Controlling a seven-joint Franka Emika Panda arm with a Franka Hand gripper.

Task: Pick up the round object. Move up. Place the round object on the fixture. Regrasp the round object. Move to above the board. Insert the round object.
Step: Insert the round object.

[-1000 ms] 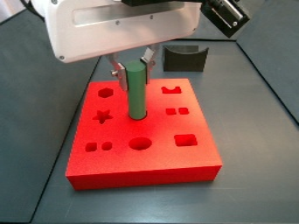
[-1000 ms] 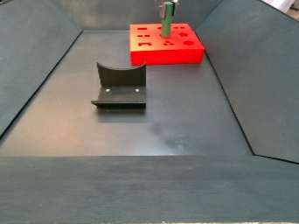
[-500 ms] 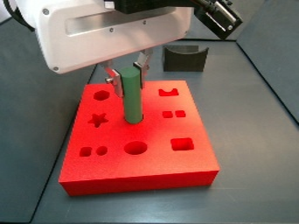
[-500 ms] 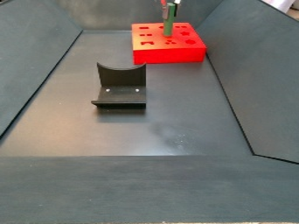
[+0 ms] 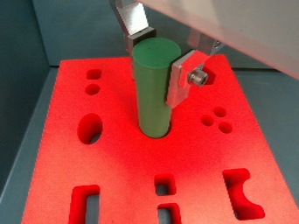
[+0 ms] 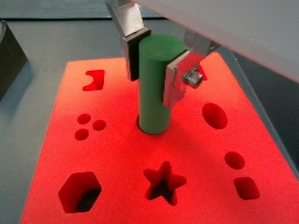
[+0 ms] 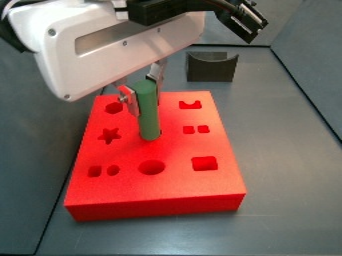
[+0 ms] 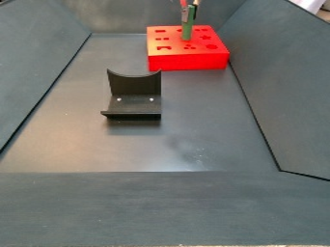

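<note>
Gripper (image 5: 166,54) pinching the green peg (image 5: 153,92) near its top, peg upright with its long axis straight down into a round hole at the middle of the red board (image 5: 122,166), fixture (image 7: 210,66) well behind.

Lab test rig: bare grey walled bench (image 8: 168,145), robot claw (image 5: 163,54) over red board (image 7: 174,180).

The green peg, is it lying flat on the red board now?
No, the green peg stands upright on the red board, gripped near its top by the pincer.
</note>
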